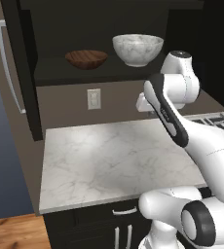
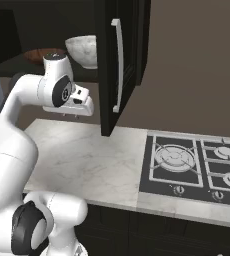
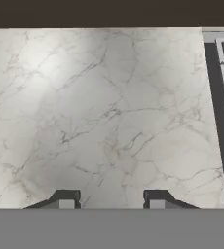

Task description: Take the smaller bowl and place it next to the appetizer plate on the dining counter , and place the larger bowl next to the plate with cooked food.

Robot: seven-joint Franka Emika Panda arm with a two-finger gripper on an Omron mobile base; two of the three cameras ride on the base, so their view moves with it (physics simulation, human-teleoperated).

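The smaller bowl (image 1: 86, 59), shallow and of dark brown wood, sits on the open cabinet's shelf. To its right stands the larger bowl (image 1: 137, 48), deep and white with grey veins, also seen from the right base (image 2: 83, 50). My gripper (image 3: 111, 199) hangs below and in front of the shelf, over the marble worktop (image 3: 109, 121), pointing down. Its fingers are apart with nothing between them. From the right base, the hand (image 2: 77, 107) is under the larger bowl. The appetizer plate, the plate with cooked food and the dining counter are out of view.
An open black cabinet door (image 2: 119, 65) with a steel handle juts out right of the hand. Another open door (image 1: 16, 73) stands at the left. A gas hob (image 2: 197, 165) adjoins the worktop (image 1: 109, 160) on the right. A wall socket (image 1: 94, 98) is below the shelf.
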